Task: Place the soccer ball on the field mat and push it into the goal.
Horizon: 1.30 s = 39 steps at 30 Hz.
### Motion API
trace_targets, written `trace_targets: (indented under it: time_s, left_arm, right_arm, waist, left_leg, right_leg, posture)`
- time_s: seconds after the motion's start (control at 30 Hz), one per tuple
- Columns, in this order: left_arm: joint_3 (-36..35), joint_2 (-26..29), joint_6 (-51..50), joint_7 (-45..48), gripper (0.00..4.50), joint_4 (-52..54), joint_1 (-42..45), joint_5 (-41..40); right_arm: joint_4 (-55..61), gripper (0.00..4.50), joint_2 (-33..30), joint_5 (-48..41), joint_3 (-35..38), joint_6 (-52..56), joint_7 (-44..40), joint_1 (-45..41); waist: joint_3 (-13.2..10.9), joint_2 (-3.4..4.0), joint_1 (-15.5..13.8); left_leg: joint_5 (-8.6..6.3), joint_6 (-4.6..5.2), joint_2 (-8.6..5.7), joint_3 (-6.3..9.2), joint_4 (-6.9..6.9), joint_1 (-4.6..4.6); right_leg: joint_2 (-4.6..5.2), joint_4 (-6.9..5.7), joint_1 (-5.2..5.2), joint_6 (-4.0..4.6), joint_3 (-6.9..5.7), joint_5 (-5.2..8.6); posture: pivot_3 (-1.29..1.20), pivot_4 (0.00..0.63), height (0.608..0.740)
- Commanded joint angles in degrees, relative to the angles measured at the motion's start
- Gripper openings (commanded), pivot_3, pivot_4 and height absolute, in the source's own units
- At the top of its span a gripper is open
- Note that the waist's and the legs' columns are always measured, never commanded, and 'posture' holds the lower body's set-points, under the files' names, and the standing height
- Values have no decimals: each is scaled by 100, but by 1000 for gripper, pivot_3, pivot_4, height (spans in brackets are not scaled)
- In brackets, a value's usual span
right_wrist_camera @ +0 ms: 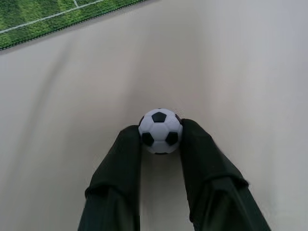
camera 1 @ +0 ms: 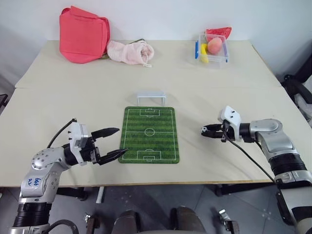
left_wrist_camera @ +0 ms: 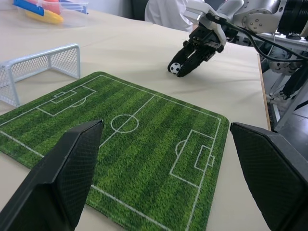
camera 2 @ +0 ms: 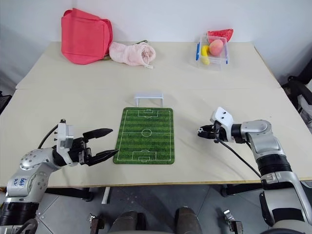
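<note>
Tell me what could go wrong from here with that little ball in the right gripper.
1. The right gripper pinches the soccer ball only at its fingertips, above the bare table beside the field mat; a slip could send it rolling off the table.
2. The goal stands free, just past the mat's far end; a hard push might knock it away.
3. The open left gripper hovers at the mat's near left corner and could nudge the mat.

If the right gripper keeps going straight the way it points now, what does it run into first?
Probably the bare table just ahead of it: the right gripper, shut on the soccer ball, tilts down toward the field mat. If it skims the surface instead, the mat's near edge comes next; depth is hard to judge.
</note>
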<state>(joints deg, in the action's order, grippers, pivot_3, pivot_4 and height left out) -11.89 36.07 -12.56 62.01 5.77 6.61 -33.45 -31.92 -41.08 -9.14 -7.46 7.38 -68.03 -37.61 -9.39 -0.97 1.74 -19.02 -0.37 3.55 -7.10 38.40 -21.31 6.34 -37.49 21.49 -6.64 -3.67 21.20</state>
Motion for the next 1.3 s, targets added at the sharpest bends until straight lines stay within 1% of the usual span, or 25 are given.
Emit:
trace_targets:
  time_s: [0.03, 0.1, 0.2, 0.27, 0.33, 0.43, 0.57, 0.67, 0.73, 0.77, 0.93, 1.13, 1.3]
  left_arm:
    - [-181, 50, 135, 43, 4500, 105, -76, -52]
    - [-208, 55, 164, 77, 4500, 45, -98, -45]
    - [-249, 98, 408, 225, 4500, -235, -267, 104]
    - [-258, 107, 586, 310, 4500, -436, -316, 176]
    - [-306, 55, 865, 477, 4500, -680, -376, 183]
    - [-307, 57, 1093, 683, 4500, -932, -391, 188]
    - [-255, 121, 1243, 1052, 4500, -1157, -430, 150]
    - [-301, 82, 1514, 1559, 4500, -1177, -525, -17]
    - [-223, 165, 1606, 1949, 4500, -1285, -588, 1]
    - [-213, 159, 1603, 1964, 4500, -1375, -508, 17]
    - [-253, 114, 1524, 1862, 4500, -1596, -199, 45]
    - [-337, 150, 1569, 1745, 4500, -1705, -113, 105]
    - [-360, 155, 1625, 1671, 4500, -1710, -139, 117]
  right_arm:
    - [637, 822, -56, -188, 281, 215, 42, 54]
    - [1087, 822, -64, -289, 345, 446, 45, 64]
    - [2540, 822, 139, -702, 255, 1697, 274, -3]
    - [3206, 822, 308, -887, 125, 2256, 412, -42]
    - [3896, 822, 581, -1037, -249, 2796, 473, -115]
    - [4423, 822, 845, -1008, -781, 3190, 525, -215]
    - [4458, 822, 1156, -670, -1539, 3547, 740, -429]
    - [4356, 822, 1244, -522, -1862, 3467, 733, -494]
    - [4315, 822, 1345, -445, -2137, 3495, 682, -540]
    - [4257, 822, 1379, -389, -2240, 3433, 648, -553]
    - [3903, 822, 1517, -175, -2471, 3130, 582, -584]
    - [3418, 822, 1714, 19, -2525, 2852, 565, -652]
    - [3208, 822, 1758, 115, -2517, 2692, 520, -668]
  waist:
    - [-1, 1, -3]
    - [-4, 7, 1]
    - [-8, 14, 30]
    - [-8, 14, 46]
    - [-8, 14, 28]
    - [-8, 14, -1]
    - [-8, 13, -16]
    - [-8, 12, -7]
    - [-7, 12, 2]
    - [-7, 12, 8]
    - [-7, 11, 11]
    - [-7, 10, 43]
    - [-7, 9, 63]
  left_leg:
    - [0, 0, 0, 0, 0, 0]
    - [0, 0, 0, 1, -2, -1]
    - [-1, -1, 4, -1, -4, -1]
    - [-1, -5, 12, 0, -7, 1]
    - [-1, -10, 16, 6, -9, 1]
    - [-4, -7, 7, 7, -11, -3]
    - [-8, 0, -7, 16, -7, -10]
    - [-11, 6, -13, 22, 2, -17]
    - [-12, 7, -14, 20, 1, -17]
    - [-12, 7, -13, 21, 1, -17]
    - [-11, 5, -5, 20, 5, -19]
    - [-13, 8, -5, 21, 7, -19]
    - [-13, 7, -6, 21, 8, -19]
  right_leg:
    - [0, -1, 0, 0, 0, 0]
    - [0, -1, 1, 0, 0, 0]
    - [1, -1, 5, 0, 3, 0]
    - [3, -3, 7, 0, 3, 0]
    - [1, -5, 9, 4, -3, 2]
    - [2, -5, 11, 4, -6, 2]
    - [10, -8, 12, 4, -20, 2]
    - [15, -11, 12, 4, -32, 2]
    - [17, -11, 12, 4, -40, 2]
    - [16, -12, 12, 4, -46, 2]
    - [11, -11, 13, 4, -55, 2]
    - [14, -14, 13, 4, -59, 2]
    - [16, -15, 13, 4, -61, 2]
  posture:
    - [0, 150, 740]
    - [0, 150, 740]
    - [0, 150, 740]
    - [0, 150, 740]
    - [0, 150, 740]
    - [0, 150, 740]
    - [0, 150, 740]
    - [0, 150, 740]
    - [0, 150, 740]
    - [0, 150, 740]
    - [0, 150, 740]
    - [0, 150, 740]
    - [0, 150, 740]
